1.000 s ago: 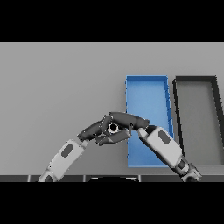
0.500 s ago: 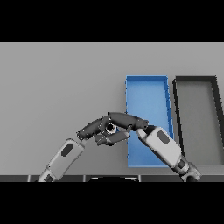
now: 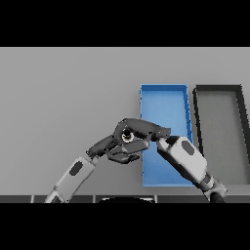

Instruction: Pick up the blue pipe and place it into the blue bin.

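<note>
Two bins side by side; hands (image 3: 139, 131) meet left of the nearer bin (image 3: 164, 93).

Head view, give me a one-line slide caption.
Both hands meet at the blue bin's left edge, beside a black bin.

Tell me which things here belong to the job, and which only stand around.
For the job:
- blue bin
- right hand
- left hand
The pipe itself cannot be made out between the hands.

Standing around:
- black bin
- table

Shifted slightly right and up in mid-frame: right hand (image 3: 141, 129) and left hand (image 3: 122, 149), clustered together, at the blue bin's left edge.
</note>
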Available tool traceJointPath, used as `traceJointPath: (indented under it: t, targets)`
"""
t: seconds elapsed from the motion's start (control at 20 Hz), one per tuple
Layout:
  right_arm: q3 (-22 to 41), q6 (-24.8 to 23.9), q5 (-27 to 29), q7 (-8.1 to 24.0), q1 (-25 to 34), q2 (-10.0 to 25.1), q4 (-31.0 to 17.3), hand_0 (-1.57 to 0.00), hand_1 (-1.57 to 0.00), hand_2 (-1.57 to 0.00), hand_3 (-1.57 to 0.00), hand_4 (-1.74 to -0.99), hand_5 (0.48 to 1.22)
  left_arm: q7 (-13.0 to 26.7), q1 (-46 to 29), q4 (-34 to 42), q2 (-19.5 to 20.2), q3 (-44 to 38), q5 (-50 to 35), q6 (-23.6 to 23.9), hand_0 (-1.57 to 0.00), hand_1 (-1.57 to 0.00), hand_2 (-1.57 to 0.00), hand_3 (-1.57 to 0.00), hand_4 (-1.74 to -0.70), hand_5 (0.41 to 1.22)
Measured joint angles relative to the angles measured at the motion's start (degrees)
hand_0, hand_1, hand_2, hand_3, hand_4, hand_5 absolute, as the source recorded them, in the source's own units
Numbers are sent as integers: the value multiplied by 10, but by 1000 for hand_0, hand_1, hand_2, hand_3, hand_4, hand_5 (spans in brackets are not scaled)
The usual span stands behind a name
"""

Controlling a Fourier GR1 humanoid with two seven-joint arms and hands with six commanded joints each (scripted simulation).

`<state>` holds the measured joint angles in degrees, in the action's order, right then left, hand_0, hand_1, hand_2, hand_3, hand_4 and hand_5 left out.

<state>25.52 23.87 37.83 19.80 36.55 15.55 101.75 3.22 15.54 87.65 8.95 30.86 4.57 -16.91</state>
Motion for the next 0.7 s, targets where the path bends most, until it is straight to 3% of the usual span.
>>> traceJointPath:
  t: [0.1,0.2,0.35,0.55,0.7]
  targets:
    - [-25,-14,44,32,28,9,0,-1571,-1571,-1571,-1571,-1659,1221,5,0,4,1,-2,-4,0,-3,-2,-2,-2,-915,507]
    - [-49,-48,105,65,60,13,7,-1571,-1571,-1571,-1571,-1689,1171,14,5,3,-3,-2,-7,-4,-1,-1,-1,-1,-920,503]
    - [-111,-92,192,67,145,38,-12,-1571,-1571,-1571,-1571,-1714,1134,18,-6,10,1,4,-6,-6,0,0,0,0,-915,503]
    - [-167,-118,175,46,225,72,-78,-1571,-1571,-1571,-1571,-1730,1110,4,-11,23,4,7,0,-1,1,1,1,1,-903,495]
    - [-197,-144,120,44,268,93,-172,-1571,-1571,-1571,-1571,-1735,1131,6,-12,27,12,3,-8,-11,1,1,1,1,-907,491]
